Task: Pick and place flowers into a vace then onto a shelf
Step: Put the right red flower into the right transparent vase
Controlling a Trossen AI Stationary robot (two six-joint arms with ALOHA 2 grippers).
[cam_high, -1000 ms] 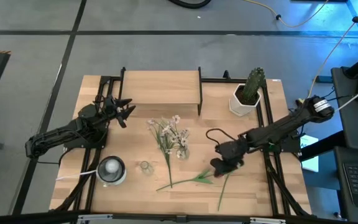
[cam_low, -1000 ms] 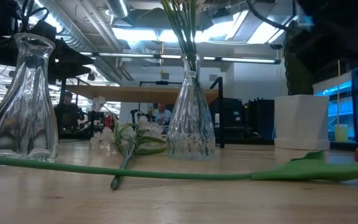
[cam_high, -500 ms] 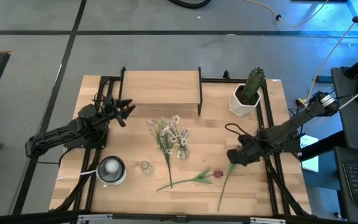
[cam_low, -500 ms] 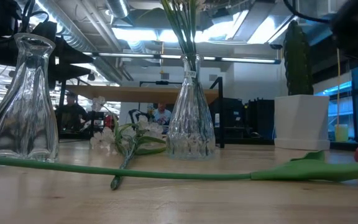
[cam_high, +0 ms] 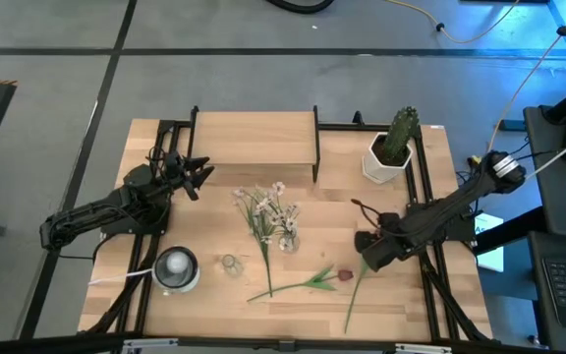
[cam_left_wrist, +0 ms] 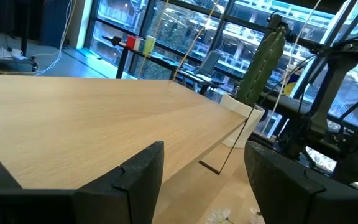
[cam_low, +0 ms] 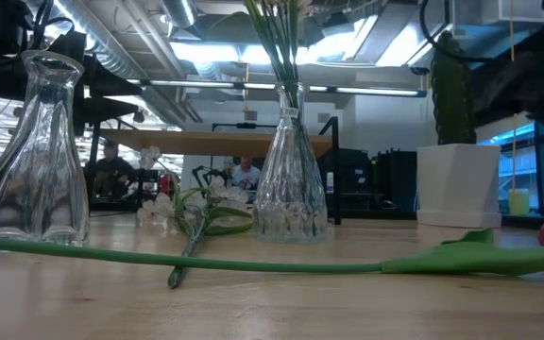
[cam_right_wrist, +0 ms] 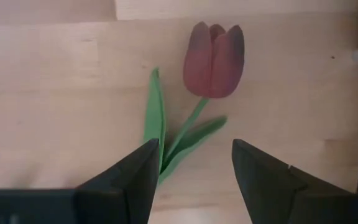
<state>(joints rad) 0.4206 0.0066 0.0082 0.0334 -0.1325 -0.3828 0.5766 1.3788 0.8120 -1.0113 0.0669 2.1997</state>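
Note:
A dark red bud flower [cam_right_wrist: 213,59] lies flat on the table, its bud [cam_high: 344,275] just near and left of my right gripper [cam_high: 367,251]. That gripper points down, open, its fingers [cam_right_wrist: 135,180] above the leaves and touching nothing. A second green stem [cam_high: 354,295] lies beside it. White-blossom flowers [cam_high: 268,211] lie on the table and stand in a clear vase [cam_low: 291,179]. A second clear vase [cam_low: 41,142] stands empty. The shelf [cam_high: 254,138] is at the far side. My left gripper [cam_high: 197,175] waits open beside the shelf.
A green cactus in a white pot [cam_high: 393,147] stands at the far right, close behind my right arm. A round white object [cam_high: 176,267] sits near the left front. Black frame rails [cam_high: 425,206] run along both table sides.
My right gripper has moved off the red bud toward the table's right and far side and has turned at the wrist. The bud, hidden under it a second ago, now shows. The flowers and vases lie where they were.

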